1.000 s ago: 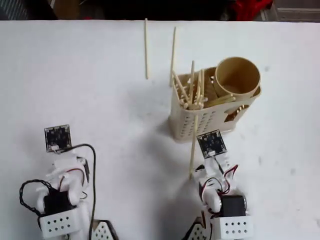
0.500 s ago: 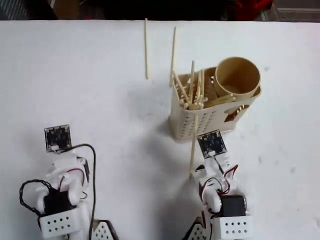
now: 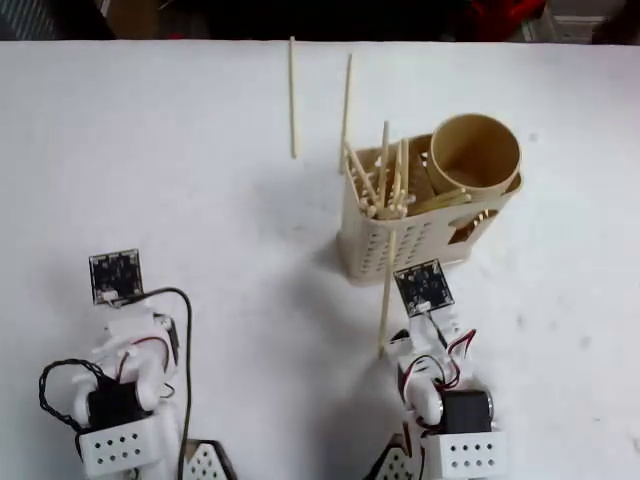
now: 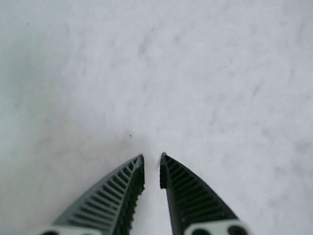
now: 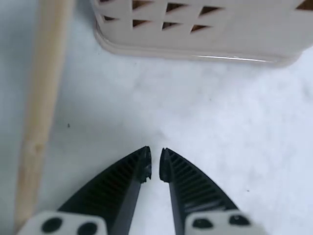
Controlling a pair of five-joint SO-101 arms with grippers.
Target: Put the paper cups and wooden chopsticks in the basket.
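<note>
Left hand [image 4: 151, 164] is closed on nothing above the bare counter [image 3: 200, 200]. Right hand [image 5: 154, 166], also closed and empty, sits just short of the basket [image 3: 395, 245], with a loose chopstick [image 3: 384, 300] beside it running up to the basket's near wall. Inside the basket stand a paper cup [image 3: 475, 150] and a bundle of chopsticks [image 3: 385, 185]. Beyond it, a stray chopstick [image 3: 292, 95] and a second stray chopstick [image 3: 346, 100] lie on the counter.

Tan cup [image 3: 474, 152] and chopsticks [image 3: 383, 180] upright in beige basket [image 3: 385, 250]; loose chopsticks [image 3: 292, 95] nearby.
</note>
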